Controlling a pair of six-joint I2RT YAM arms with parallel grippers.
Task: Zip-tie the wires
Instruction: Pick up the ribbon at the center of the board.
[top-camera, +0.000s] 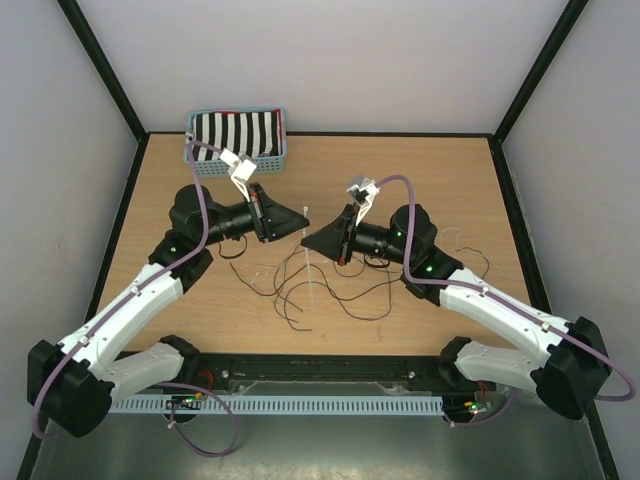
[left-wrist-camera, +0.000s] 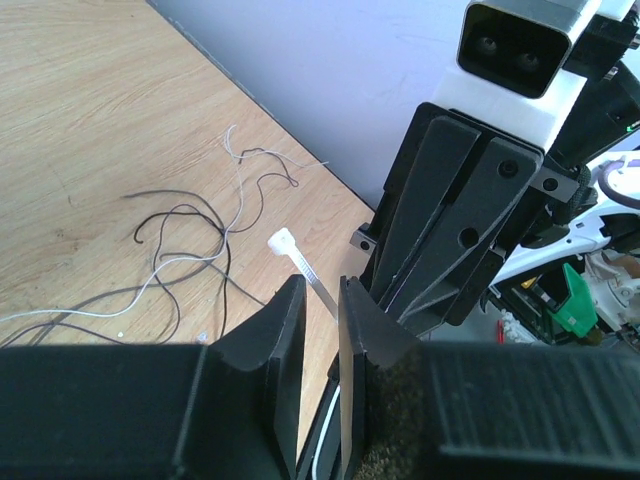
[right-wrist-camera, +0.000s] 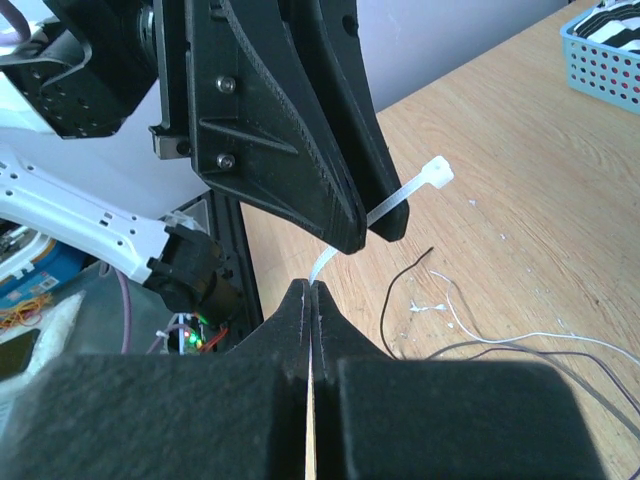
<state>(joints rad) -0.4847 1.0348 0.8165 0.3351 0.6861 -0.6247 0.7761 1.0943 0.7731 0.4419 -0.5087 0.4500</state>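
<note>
A white zip tie (right-wrist-camera: 400, 205) hangs in the air between my two grippers above the table's middle. My right gripper (right-wrist-camera: 311, 287) is shut on its strap. The strap runs on between the fingers of my left gripper (left-wrist-camera: 320, 285), which stand a little apart around it, and the tie's square head (left-wrist-camera: 283, 241) sticks out past them. In the top view the left gripper (top-camera: 302, 222) and right gripper (top-camera: 306, 240) meet tip to tip. The wires (top-camera: 310, 290), thin dark and pale strands, lie in loose loops on the wood below, wires (left-wrist-camera: 190, 250) touched by neither gripper.
A blue basket (top-camera: 272, 156) holding a black-and-white striped cloth stands at the back left of the wooden table (top-camera: 420, 170). More thin strands curl by the right arm (top-camera: 470, 255). A black rail (top-camera: 320, 368) runs along the near edge.
</note>
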